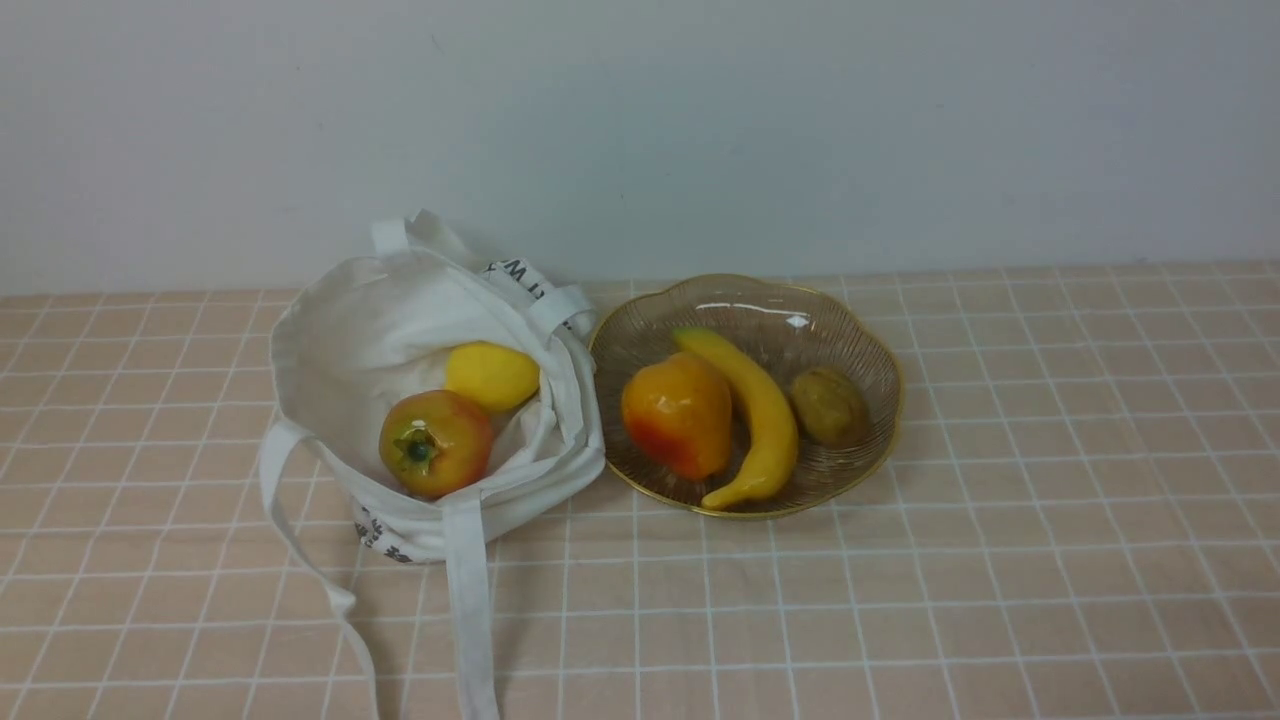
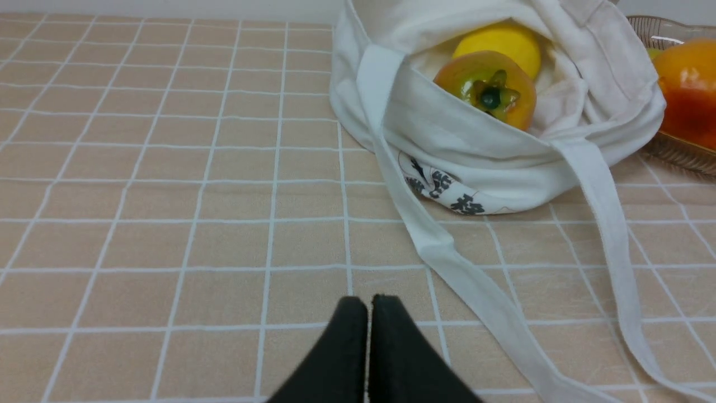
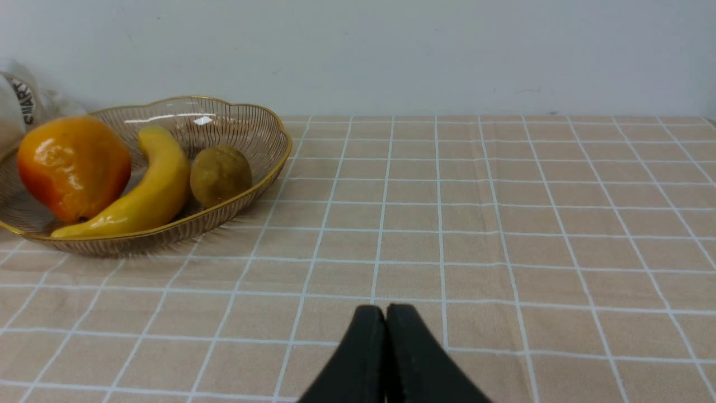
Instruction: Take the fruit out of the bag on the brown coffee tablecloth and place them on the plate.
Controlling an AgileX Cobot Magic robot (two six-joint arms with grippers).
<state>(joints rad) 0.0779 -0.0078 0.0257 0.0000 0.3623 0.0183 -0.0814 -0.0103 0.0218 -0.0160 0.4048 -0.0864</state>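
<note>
On the checked tablecloth, lemon and persimmon remain in the bag beside the plate. Both grippers are closed, empty; loose straps could snag a reach.

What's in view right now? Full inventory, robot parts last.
bag: 1, white canvas with black lettering, on the cloth left of the plate, mouth open
lemon: 1, yellow, inside the bag
round fruit: 1, red-orange with green calyx, inside the bag
plate: 1, clear ribbed glass with gold rim, beside the bag
banana: 1, yellow, on the plate
pear-shaped fruit: 1, orange-red, on the plate
small oval fruit: 1, brownish-green, on the plate
tablecloth: 1, tan with white grid
left gripper: 1, black, shut, above the cloth
right gripper: 1, black, shut, above the cloth
</note>
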